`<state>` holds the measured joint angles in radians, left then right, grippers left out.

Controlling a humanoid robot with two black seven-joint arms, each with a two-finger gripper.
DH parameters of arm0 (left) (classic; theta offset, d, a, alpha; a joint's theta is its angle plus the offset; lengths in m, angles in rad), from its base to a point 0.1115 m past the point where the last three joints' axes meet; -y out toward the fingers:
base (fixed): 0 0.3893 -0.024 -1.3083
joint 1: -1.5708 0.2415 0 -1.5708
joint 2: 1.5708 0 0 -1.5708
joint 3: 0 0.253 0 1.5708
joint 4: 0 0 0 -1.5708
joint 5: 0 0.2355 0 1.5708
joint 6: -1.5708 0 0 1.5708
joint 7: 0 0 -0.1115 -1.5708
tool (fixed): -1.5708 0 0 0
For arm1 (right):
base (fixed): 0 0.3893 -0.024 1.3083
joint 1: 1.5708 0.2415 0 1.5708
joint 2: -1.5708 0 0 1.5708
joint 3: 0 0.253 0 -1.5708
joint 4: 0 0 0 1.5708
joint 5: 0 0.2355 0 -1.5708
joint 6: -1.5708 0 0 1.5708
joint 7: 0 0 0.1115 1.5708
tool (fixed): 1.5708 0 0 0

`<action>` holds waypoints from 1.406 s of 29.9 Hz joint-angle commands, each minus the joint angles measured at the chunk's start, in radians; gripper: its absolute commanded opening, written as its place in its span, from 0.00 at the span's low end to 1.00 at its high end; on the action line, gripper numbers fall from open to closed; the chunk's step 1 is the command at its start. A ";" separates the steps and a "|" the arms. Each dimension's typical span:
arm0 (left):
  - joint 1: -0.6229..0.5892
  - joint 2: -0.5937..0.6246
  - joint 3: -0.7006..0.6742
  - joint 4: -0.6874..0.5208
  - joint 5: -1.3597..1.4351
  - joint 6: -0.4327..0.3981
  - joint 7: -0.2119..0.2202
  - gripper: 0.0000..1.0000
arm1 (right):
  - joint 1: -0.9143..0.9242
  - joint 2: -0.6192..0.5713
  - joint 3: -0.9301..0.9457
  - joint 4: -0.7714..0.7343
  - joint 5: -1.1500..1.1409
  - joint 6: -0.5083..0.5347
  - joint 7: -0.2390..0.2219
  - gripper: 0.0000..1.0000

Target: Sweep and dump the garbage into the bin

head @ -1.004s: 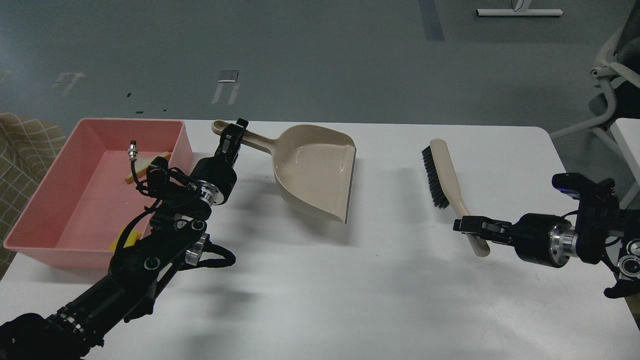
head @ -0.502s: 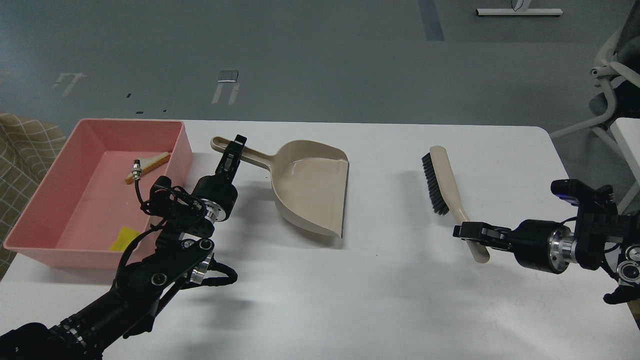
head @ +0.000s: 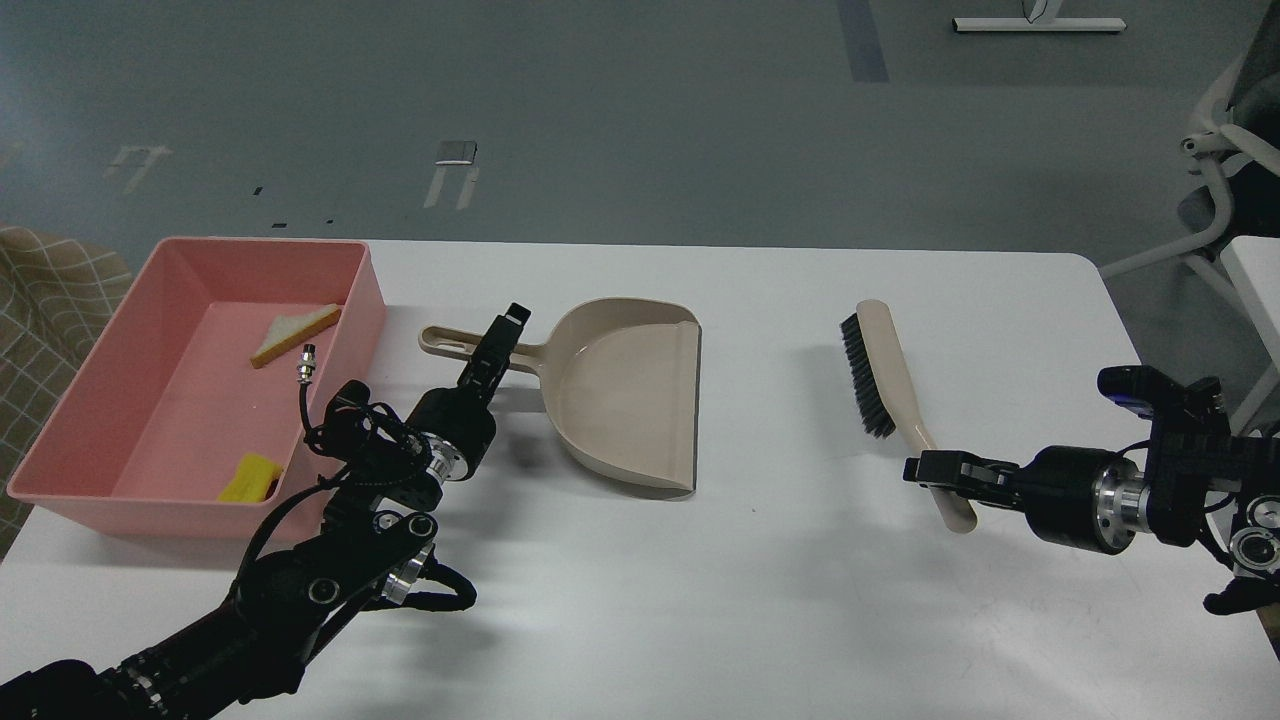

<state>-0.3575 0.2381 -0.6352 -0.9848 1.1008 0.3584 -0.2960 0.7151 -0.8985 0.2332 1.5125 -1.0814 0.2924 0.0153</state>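
Observation:
The pink bin [head: 362,268] stands at the table's left. Inside it lie the white toast slice [head: 293,333] near the far end and the yellow sponge piece [head: 250,478] near the front wall. My left gripper [head: 500,345] is open at the handle of the beige dustpan [head: 625,395], which lies flat on the table just right of the bin, mouth towards me. My right gripper [head: 935,470] is shut on the handle end of the beige brush [head: 890,375] with black bristles, which lies low over the table at the right.
The white table [head: 720,580] has its far edge behind the bin and dustpan. A chair [head: 1225,150] and another white table edge [head: 1262,290] stand off the right side. A checked fabric thing [head: 40,290] sits left of the bin.
My left gripper came down and towards me with the dustpan, which went from tilted in the air to flat on the table. The brush dropped slightly and the right gripper barely shifted.

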 commanded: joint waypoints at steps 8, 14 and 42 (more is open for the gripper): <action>0.083 0.110 0.002 -0.164 0.002 -0.096 -0.002 0.98 | -0.032 -0.002 0.001 -0.002 -0.002 0.001 0.000 0.05; 0.101 0.168 -0.003 -0.221 0.001 -0.104 -0.019 0.98 | -0.034 -0.008 0.001 0.000 0.003 0.002 -0.003 0.38; -0.176 0.386 -0.382 -0.286 -0.400 -0.573 -0.006 0.98 | -0.023 0.047 0.638 -0.230 0.436 -0.049 0.081 0.99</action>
<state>-0.4470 0.6579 -1.0111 -1.3687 0.7590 -0.1549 -0.3037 0.6819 -0.9546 0.7820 1.3770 -0.6814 0.2539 0.0969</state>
